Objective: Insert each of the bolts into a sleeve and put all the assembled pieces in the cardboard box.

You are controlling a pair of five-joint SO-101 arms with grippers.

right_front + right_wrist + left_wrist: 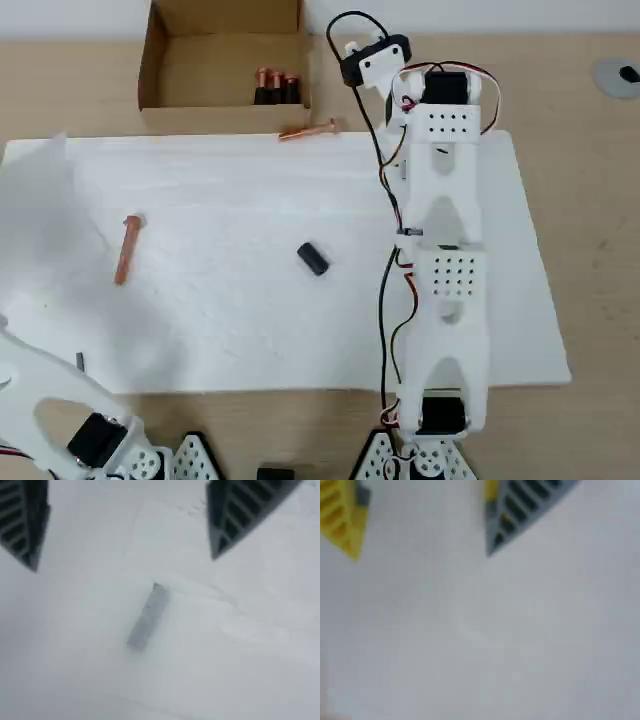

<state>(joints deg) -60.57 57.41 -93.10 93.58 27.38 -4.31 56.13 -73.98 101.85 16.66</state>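
One copper bolt (127,248) lies on the left of the white mat (220,330). A second bolt (308,130) rests at the mat's far edge, just in front of the cardboard box (150,70). Near the mat's middle lies a black sleeve (313,258). Assembled copper-and-black pieces (276,86) stand in the box's near right corner. My right arm (445,250) stretches along the mat's right side. My right gripper (130,530) is open above bare mat, holding nothing. My left arm (40,390) is at the near left corner. My left gripper (420,525) is open over white mat, also holding nothing.
A small grey bar (147,615) lies on the mat ahead of the right gripper's fingers. Another small dark bar (80,360) lies near the left arm. Black cables (385,300) run along the right arm. Bare wooden table (590,250) surrounds the mat.
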